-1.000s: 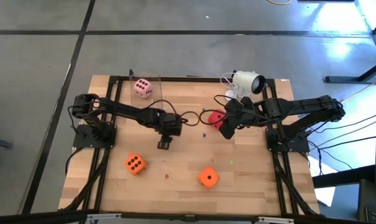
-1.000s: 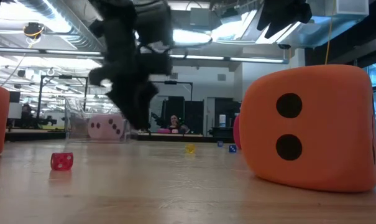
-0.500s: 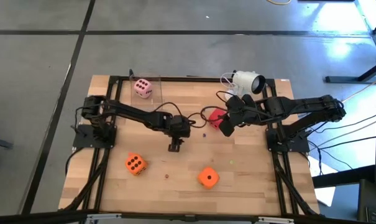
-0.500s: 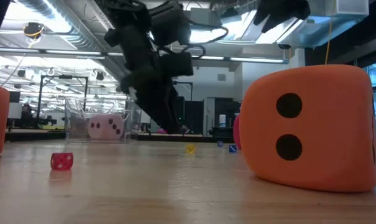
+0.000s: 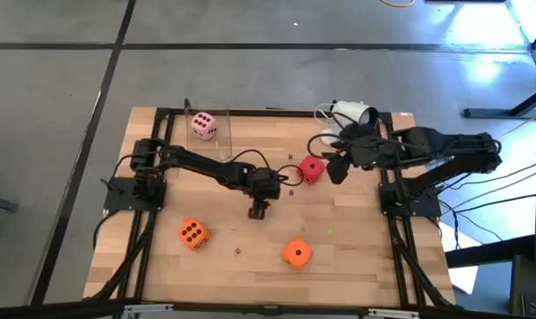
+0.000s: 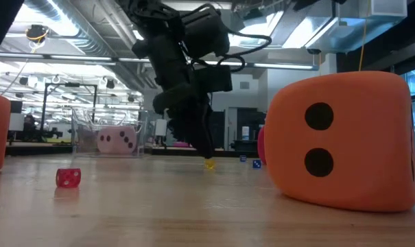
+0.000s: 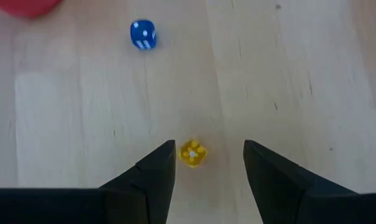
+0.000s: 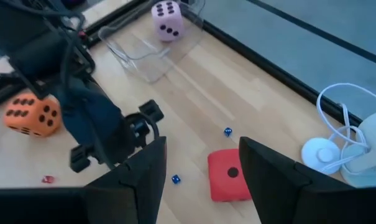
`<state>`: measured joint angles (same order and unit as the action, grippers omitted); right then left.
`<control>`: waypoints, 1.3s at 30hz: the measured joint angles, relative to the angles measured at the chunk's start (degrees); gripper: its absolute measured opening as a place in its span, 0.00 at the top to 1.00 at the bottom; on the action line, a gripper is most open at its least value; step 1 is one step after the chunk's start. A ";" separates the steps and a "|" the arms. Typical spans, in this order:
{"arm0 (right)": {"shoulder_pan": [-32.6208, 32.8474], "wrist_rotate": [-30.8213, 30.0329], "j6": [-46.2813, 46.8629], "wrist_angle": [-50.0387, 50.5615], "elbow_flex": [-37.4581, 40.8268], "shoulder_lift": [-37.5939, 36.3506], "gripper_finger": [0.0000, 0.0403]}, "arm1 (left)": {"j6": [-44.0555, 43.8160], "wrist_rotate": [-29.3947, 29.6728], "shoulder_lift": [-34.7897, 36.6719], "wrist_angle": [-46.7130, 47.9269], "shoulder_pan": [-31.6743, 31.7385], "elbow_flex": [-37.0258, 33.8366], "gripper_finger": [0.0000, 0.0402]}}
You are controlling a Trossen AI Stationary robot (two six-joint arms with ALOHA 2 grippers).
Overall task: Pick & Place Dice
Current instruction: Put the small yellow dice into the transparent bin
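Four soft dice show. The pale pink die sits in a clear container at the far edge. The red die rests mid-table. Two orange dice rest near the front. My left gripper is open and points down at mid-table. Its fingers stand on either side of a tiny yellow die without touching it. My right gripper is open. It hovers just right of the red die, above the table.
Tiny dice lie scattered on the wood: two blue and a red one. A white camera and a white cable sit at the far right edge. A black frame borders the table.
My left gripper has swung toward the table's right and slightly nearer, then come down over the tiny yellow die. My right gripper has drawn back toward the right and risen, and the red die now shows uncovered where it was.
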<state>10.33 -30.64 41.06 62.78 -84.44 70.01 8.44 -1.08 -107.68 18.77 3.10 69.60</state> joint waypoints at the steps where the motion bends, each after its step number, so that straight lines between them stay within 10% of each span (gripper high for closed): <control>1: 0.00 -0.02 0.00 -0.02 -0.02 -0.44 0.50 | 0.41 -0.01 0.00 0.27 0.04 0.00 0.54; 20: 0.08 0.00 -0.13 -0.17 -0.02 -2.07 0.50 | 1.11 -0.47 -3.02 -0.97 0.50 0.04 0.56; 39: 0.39 2.21 -0.22 -0.62 -0.04 -2.07 0.50 | -5.26 -1.46 -3.21 -3.89 1.20 0.00 0.97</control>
<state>10.72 -28.43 40.84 62.16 -84.49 67.94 3.18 -2.55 -110.89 14.88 4.29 69.60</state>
